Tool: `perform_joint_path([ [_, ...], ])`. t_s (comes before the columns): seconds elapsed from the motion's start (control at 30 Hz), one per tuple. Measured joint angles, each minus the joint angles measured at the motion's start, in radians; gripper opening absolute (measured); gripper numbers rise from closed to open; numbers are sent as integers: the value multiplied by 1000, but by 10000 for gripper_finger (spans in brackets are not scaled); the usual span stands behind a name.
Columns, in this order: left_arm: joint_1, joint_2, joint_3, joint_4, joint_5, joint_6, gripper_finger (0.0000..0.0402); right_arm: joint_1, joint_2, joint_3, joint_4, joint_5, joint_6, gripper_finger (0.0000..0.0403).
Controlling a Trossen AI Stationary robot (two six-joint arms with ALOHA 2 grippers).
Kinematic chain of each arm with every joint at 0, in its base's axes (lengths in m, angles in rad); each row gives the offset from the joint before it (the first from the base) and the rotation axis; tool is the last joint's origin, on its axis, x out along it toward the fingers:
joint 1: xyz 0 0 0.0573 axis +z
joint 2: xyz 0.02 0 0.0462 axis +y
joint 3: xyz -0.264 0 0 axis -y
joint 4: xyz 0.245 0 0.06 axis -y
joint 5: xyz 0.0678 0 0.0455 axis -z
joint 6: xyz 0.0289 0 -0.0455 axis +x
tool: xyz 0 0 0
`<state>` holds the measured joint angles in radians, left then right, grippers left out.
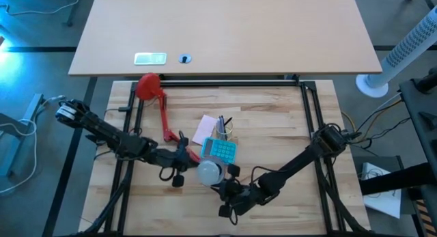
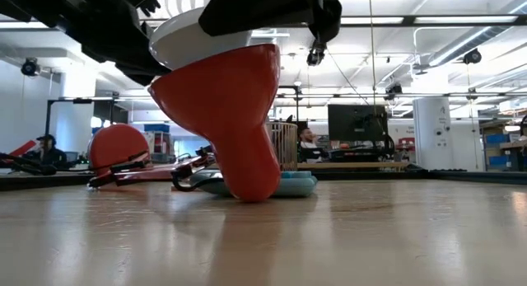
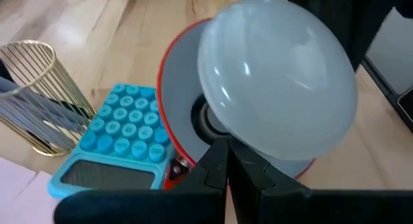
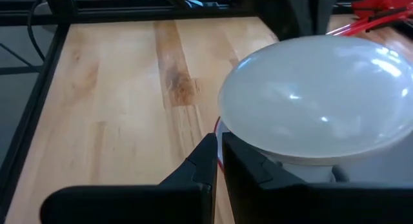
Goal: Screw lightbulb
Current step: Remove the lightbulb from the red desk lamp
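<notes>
The white lightbulb sits with its neck in the opening of the red lamp shade. Its dome shows large in the left wrist view and the right wrist view. The shade stands tilted, with its narrow end on the table. My left gripper is shut at the shade's red rim, on the table's left side of the bulb. My right gripper is shut just under the edge of the dome, on its near right side. My left gripper's shut fingertips reach the lower part of the shade's red rim, coming level from the table's left; the fingers hide the meeting place, so I cannot tell whether they touch it. My right gripper's shut fingertips point at the underside of the dome's edge from the near right; whether they touch it cannot be told.
The lamp's red arm runs back to its round red base at the far left. Just behind the shade lie a blue calculator, a wire cup and a pink sheet. Bare wood lies to the right.
</notes>
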<state>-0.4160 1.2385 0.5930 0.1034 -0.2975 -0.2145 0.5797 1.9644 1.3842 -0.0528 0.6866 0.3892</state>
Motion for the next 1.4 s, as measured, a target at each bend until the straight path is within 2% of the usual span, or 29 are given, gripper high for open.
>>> perform_joint_path([
  [0.2,-19,-8,0,-18,-5,-24,0,0,-13,0,-19,21,-14,18],
  [0.57,-57,-14,0,-50,-6,-68,0,0,-78,0,-181,61,6,18],
  [0.77,-55,-34,0,-130,-14,-81,0,0,-80,0,-164,25,10,18],
  [1.03,35,-105,0,-95,-33,10,0,3,-52,0,-62,-40,-3,18],
  [1.23,45,-95,1,1,76,56,0,0,-38,0,-72,-37,-2,18],
  [1.4,36,-60,3,13,78,38,0,0,-38,0,-72,-32,-3,18],
])
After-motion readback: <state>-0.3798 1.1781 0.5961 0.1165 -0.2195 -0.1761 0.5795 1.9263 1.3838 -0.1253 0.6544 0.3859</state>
